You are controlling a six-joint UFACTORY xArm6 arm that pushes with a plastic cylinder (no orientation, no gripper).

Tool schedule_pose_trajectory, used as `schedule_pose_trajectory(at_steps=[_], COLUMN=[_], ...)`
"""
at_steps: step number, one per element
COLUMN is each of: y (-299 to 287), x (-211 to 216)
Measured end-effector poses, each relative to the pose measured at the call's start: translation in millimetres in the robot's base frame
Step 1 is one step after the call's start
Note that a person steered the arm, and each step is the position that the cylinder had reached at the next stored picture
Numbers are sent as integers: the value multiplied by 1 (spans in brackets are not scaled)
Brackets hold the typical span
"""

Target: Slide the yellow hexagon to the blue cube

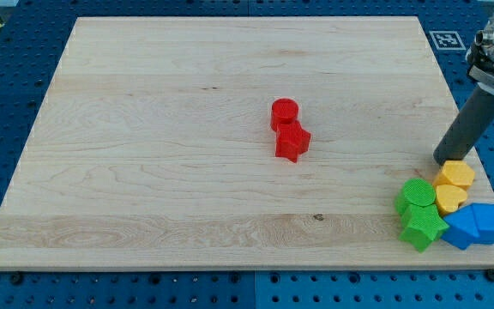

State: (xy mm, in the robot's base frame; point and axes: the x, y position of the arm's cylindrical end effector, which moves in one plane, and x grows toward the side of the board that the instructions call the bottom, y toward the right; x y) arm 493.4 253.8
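I can read no words, brands or numbers anywhere; the only sign I see is a black-and-white square fiducial marker [443,38] lying flat just beyond the top right corner of the tabletop [187,103], its pattern too small to decode.

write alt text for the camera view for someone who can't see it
My tip rests just behind the yellow hexagon at the wooden board's lower right corner, where a yellow heart, green cylinder, green star and two blue blocks crowd together. A red cylinder and red star touch near the centre.
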Motion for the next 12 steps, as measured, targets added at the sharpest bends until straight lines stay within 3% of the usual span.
schedule_pose_trajectory(at_steps=[4, 12], y=[-62, 46], x=[-3, 21])
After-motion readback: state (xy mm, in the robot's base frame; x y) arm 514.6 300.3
